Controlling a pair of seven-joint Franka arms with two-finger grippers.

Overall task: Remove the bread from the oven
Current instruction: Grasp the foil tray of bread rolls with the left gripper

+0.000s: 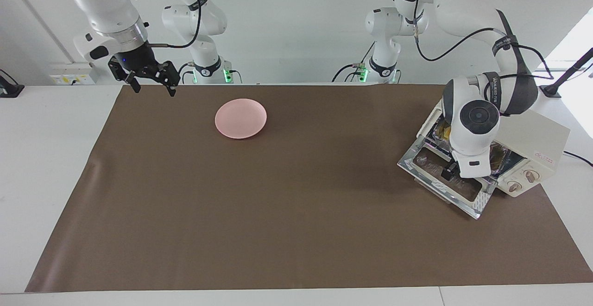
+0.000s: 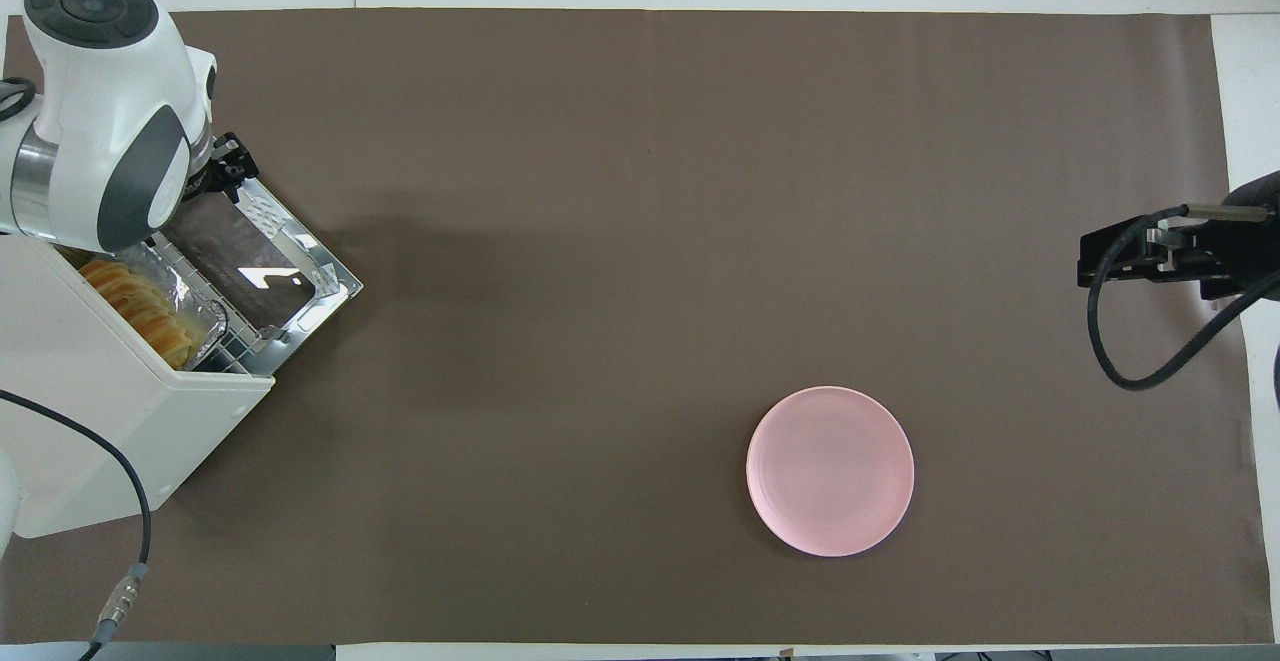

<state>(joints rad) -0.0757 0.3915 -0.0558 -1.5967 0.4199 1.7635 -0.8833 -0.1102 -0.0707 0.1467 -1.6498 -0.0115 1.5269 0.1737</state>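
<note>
Tool [image 1: 448, 172] open, empty, over oven door [image 1: 463, 194]

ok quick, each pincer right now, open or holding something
left pincer: over the oven's dropped door, open, holding nothing
right pincer: waiting over the mat's edge at its own end, open, holding nothing

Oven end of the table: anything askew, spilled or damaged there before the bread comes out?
Nothing spilled or damaged. The oven sits at an angle to the mat's edges, door dropped open, with the bread in its foil tray inside. The left gripper is over the open door.
</note>
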